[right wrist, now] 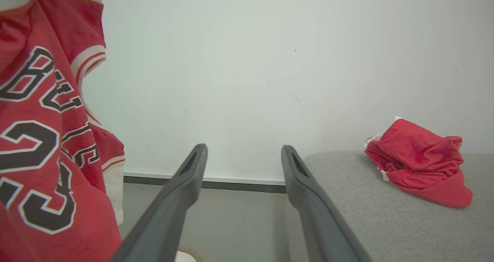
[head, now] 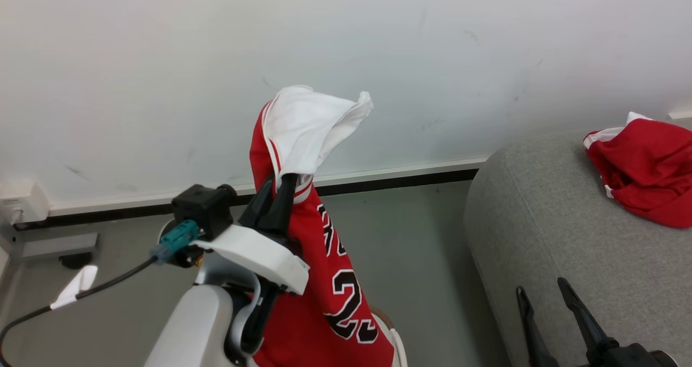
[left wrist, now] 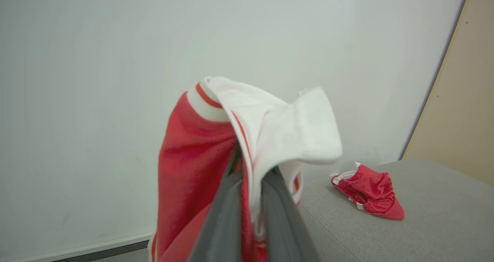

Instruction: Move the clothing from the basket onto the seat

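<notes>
Jersey (head: 324, 280) number 23 hangs from the left gripper (head: 282, 186), whose fingers are pinched tight on the white-trimmed neck. Its lower part drops toward the basket (head: 399, 345), beside the seat (head: 540, 221). The right gripper (head: 540, 287) holds nothing, fingers spread, over the seat's near edge. Another red garment (head: 643, 178) lies by the seat's far edge. From where I stand, that thin pinch could slip, the hem could snag the basket rim, or a drop on the rounded edge could slide to the floor (head: 421, 248).
</notes>
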